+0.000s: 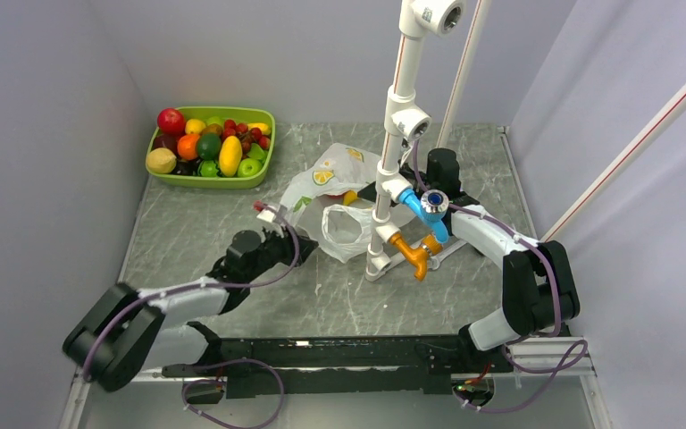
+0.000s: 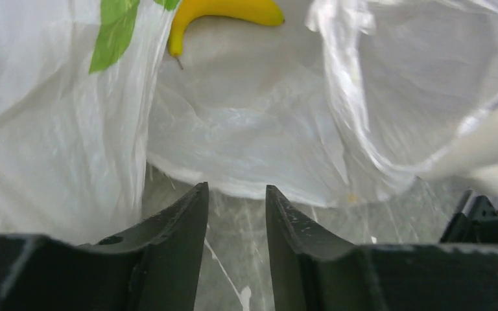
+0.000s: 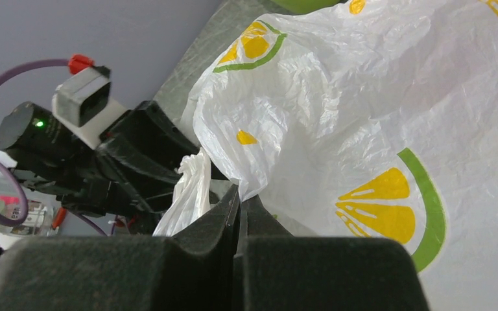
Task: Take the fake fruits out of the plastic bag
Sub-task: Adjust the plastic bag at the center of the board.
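Observation:
The plastic bag (image 1: 330, 179) lies crumpled at mid-table, white with lemon slices printed on it. Its mouth gapes toward my left gripper (image 2: 235, 191), which is open with only tabletop between its fingers, just short of the bag's rim (image 2: 246, 184). Deep inside the bag lies a yellow banana (image 2: 224, 11), whose tip also shows from above (image 1: 349, 197). My right gripper (image 3: 240, 194) is shut on a fold of the bag's edge (image 3: 246, 175) at the bag's right side (image 1: 368, 191). A red fruit also shows inside the bag.
A lime-green tray (image 1: 259, 114) at the back left holds a red apple (image 1: 171, 120), a dull yellow lemon-like fruit (image 1: 161, 161) and several other fruits. A white pole stand (image 1: 391, 161) with blue and orange fittings rises just right of the bag. Grey walls close in both sides.

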Available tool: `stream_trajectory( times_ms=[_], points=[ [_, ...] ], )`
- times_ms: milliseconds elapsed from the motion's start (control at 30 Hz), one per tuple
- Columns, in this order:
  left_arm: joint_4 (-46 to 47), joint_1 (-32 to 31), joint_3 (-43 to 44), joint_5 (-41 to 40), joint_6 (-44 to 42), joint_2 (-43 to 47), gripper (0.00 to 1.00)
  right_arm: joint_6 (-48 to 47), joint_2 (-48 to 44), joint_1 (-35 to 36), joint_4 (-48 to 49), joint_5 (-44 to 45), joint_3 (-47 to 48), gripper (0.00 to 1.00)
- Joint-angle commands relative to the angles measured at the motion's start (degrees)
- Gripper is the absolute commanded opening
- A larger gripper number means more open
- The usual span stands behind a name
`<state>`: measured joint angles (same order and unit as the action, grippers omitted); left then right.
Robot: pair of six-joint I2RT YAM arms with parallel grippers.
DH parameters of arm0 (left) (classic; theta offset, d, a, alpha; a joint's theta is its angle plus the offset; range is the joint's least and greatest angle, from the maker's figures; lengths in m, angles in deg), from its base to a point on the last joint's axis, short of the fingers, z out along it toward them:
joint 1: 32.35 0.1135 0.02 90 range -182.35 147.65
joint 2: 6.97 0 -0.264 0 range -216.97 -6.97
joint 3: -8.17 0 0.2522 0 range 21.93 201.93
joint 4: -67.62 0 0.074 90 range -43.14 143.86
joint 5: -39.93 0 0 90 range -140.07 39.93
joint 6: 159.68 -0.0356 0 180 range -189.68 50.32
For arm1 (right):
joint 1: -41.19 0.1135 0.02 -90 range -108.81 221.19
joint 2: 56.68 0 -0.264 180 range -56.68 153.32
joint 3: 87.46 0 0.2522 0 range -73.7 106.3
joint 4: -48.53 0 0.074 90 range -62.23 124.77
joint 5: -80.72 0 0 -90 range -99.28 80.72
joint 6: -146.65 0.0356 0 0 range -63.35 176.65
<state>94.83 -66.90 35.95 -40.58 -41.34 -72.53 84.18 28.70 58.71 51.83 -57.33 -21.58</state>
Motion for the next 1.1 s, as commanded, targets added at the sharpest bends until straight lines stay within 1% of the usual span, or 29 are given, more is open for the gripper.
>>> stream_trajectory(
  times_ms=[0,67,200,300,367,533,600,667,767,900,1000,1067],
  points=[
    [7.8,-0.4,6.9,-0.1,-0.1,-9.9,0.41,0.6,-1.0,-0.2,3.5,-1.5,1.9,0.00],
    [11.3,-1.5,9.5,-1.6,-0.2,-14.0,0.39,1.0,-0.8,-0.2,3.7,-2.0,2.0,0.00],
    [10.9,-2.4,16.2,-5.4,0.4,-21.5,0.38,1.0,-1.1,-0.2,3.4,-2.4,1.8,0.00],
    [14.1,-2.5,20.1,-7.1,0.5,-27.5,0.34,0.9,-1.2,-0.2,3.1,-2.4,2.1,0.00],
    [12.9,-2.5,23.7,-8.0,1.0,-31.2,0.34,1.5,-1.1,-0.2,3.7,-2.7,2.2,0.00],
    [15.3,-2.6,28.8,-9.3,4.6,-39.5,0.35,3.2,-0.6,-0.2,6.1,-3.6,2.4,0.00],
    [16.2,-2.9,29.6,-12.4,6.2,-41.9,0.37,4.2,-0.2,-0.3,6.9,-4.6,2.3,0.00],
    [17.6,-3.3,29.4,-13.7,6.6,-42.4,0.36,5.8,-0.1,-0.2,8.5,-5.8,1.8,0.00],
    [20.6,-5.2,26.0,-16.5,3.9,-40.1,0.36,8.7,0.1,-0.2,12.5,-8.6,-0.1,0.00],
    [21.9,-6.9,17.9,-22.8,4.5,-33.7,0.38,12.6,2.0,0.3,22.6,-16.2,-2.6,0.00],
    [22.9,-7.2,12.5,-23.3,6.1,-30.1,0.39,15.6,6.2,1.7,28.8,-22.1,-0.6,0.00],
    [21.3,-8.3,10.0,-24.1,7.0,-28.3,0.39,20.6,9.6,3.1,34.8,-25.3,0.8,0.00]
  ],
)
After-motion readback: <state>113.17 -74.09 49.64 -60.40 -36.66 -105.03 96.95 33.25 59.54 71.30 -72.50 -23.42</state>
